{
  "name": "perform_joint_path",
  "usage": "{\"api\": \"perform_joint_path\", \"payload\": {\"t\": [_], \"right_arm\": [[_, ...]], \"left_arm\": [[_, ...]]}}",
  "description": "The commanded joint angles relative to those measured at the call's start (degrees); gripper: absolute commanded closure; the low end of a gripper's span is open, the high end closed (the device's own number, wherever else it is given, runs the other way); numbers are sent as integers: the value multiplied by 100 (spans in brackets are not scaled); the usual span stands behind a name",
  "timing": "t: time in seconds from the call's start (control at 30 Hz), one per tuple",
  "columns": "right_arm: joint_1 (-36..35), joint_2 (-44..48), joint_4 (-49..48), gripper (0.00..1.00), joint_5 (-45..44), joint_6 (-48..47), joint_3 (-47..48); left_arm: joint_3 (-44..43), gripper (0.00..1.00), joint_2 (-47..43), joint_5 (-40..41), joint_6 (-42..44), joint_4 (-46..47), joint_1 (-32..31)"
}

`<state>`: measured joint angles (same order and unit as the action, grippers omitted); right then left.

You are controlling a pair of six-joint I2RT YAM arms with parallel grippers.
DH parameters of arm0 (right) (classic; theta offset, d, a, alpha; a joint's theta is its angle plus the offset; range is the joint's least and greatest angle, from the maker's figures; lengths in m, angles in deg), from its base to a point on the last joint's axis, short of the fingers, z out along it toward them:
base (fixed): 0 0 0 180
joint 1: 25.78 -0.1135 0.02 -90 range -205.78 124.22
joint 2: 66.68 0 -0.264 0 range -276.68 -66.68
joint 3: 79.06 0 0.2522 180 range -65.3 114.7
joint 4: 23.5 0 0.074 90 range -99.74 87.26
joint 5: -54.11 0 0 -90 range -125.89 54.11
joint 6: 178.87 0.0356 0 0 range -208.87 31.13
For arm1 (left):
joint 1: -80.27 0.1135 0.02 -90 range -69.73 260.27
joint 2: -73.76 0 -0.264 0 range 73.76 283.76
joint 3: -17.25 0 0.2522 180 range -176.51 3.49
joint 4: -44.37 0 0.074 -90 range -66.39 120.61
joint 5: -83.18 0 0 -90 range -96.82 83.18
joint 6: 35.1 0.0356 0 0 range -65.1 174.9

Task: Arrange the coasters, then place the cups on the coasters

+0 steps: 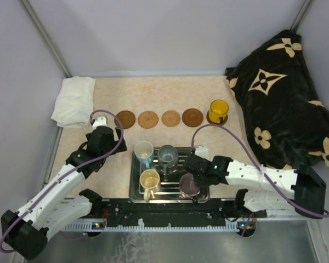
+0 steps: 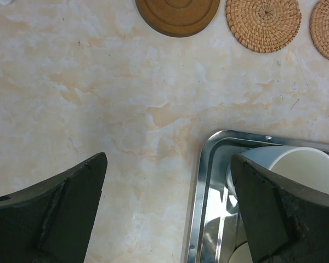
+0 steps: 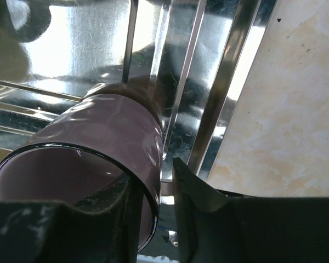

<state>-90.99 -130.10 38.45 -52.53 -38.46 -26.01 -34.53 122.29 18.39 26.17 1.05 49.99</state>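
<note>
Top external view: five coasters (image 1: pixel 148 119) lie in a row beyond the steel tray (image 1: pixel 133 183). The one past the tray's far right corner carries the orange-yellow mug (image 1: pixel 219 109); four are bare. Four mugs stand in the tray.

Step in hand, as judged: lifting out the purple-grey mug (image 1: pixel 189 184) at the tray's near right corner. The right gripper (image 1: pixel 191 174) straddles its wall, one finger inside and one outside. A sliver of gap shows at the outer finger, so whether the pads are pinching cannot be told.

Recommended: seat the grip firmly before rising, lift straight up clear of the tray's ribs and the grey-blue mug (image 1: pixel 167 156), and keep the mug upright.

The left gripper (image 1: pixel 114 139), jaws wide apart and empty, hangs over the table (image 1: pixel 153 93) just off the tray's far left corner.
</note>
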Motion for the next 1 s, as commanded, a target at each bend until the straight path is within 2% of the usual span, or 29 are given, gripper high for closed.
{"api": "perform_joint_path", "payload": {"t": [0.0,0.2,0.23,0.43,0.7,0.97], "right_arm": [[-89,-26,102,76,-466,485,80],[-100,17,462,99,-741,827,317],[-107,38,527,100,-796,868,369],[-109,51,858,100,-1314,889,831],[27,-692,1119,100,-1806,347,2021],[1424,-805,479,100,-1623,-1338,2936]], "left_arm": [[75,0,-28,57,-46,69,-13],[117,0,11,62,-74,83,-14],[119,0,15,69,-85,89,-13],[135,0,64,97,-100,98,-12],[128,0,105,121,-121,118,-13],[146,0,99,212,-113,103,-13]]}}
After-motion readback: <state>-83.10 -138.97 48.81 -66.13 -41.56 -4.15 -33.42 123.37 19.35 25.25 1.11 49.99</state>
